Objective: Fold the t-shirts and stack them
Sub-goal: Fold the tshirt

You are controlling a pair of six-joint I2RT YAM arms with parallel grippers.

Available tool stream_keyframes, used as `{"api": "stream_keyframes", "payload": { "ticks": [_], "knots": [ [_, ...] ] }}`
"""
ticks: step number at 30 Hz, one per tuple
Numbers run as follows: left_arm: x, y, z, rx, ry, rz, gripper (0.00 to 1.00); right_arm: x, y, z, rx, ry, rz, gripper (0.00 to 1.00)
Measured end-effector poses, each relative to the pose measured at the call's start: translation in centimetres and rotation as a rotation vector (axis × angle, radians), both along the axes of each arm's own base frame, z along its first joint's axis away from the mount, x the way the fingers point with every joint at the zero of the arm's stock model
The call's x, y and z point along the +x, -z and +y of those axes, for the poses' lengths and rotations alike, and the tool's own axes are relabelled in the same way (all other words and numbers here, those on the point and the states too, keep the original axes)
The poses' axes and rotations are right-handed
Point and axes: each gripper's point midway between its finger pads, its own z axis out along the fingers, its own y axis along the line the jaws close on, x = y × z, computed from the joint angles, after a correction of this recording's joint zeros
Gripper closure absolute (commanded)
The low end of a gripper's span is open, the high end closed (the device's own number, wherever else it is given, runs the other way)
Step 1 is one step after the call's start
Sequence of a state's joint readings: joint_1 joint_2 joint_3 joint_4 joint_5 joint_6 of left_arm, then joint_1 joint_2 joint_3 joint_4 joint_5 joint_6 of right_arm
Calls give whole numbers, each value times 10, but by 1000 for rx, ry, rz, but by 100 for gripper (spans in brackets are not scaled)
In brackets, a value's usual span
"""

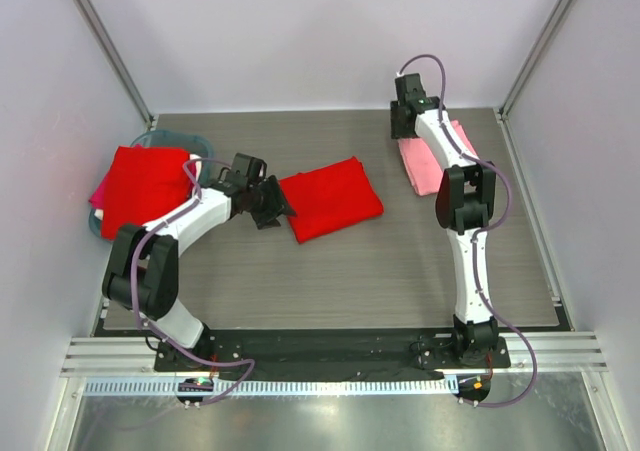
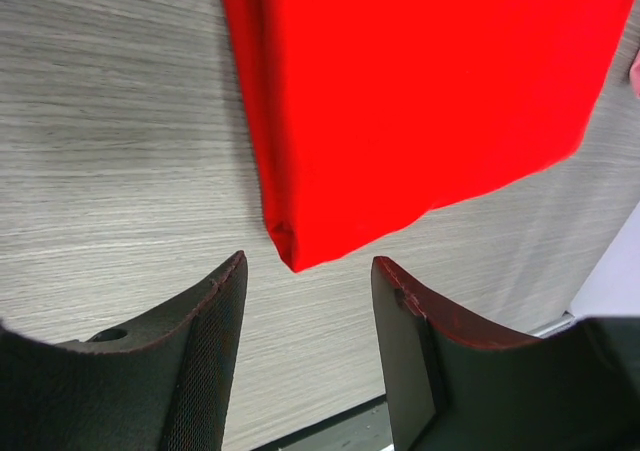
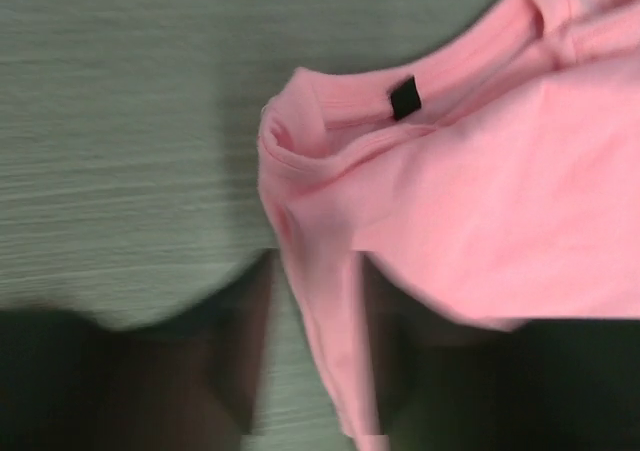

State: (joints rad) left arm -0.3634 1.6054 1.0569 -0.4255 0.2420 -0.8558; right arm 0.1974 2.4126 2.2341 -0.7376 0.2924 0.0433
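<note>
Left side first: the teal basin sits in the upper left of the overhead view, hard against the wall. It's pretty much buried. A bright red t-shirt is spread over the top of it, so only slivers of rim show. A bit of magenta fabric pokes out from under the red at the left edge. I can't tell what else is in there.

The folded red t-shirt lies flat on the grey wood-grain table near the middle of the frame, slightly tilted. The left gripper is just off its left end. In the left wrist view the left gripper has its two dark fingers spread apart. The near corner of the folded red t-shirt points right at the gap between them, just short of the tips. Nothing is between the fingers.

Over in the upper right, the folded pink t-shirt lies on the table with the right arm stretched across it. The right gripper is at its far left corner. The right wrist view is blurry. The neck edge of the pink t-shirt, with a little black tag, runs off to the upper right, and a side edge runs down between the fingers of the right gripper. They're close on either side of the cloth, but honestly I can't tell whether they're actually pinching it or just straddling it.
</note>
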Motion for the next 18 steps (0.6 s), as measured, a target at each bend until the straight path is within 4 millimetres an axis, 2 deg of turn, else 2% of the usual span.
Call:
{"api": "stream_keyframes", "payload": {
  "ticks": [1,4,8,13,18],
  "knots": [
    [0,1,0,2,-2,2,46,6,-5,7,46,10,-23,36],
    [-2,5,2,6,-9,6,45,20,-13,28,162,-2,-64,36],
    [-3,9,4,15,-17,11,43,17,-9,51,291,-38,-48,36],
    [0,8,7,28,-29,-3,43,-13,5,64,369,-85,26,36],
    [1,1,8,25,-37,-26,43,-38,-8,54,394,-79,36,50]
  ]
}}
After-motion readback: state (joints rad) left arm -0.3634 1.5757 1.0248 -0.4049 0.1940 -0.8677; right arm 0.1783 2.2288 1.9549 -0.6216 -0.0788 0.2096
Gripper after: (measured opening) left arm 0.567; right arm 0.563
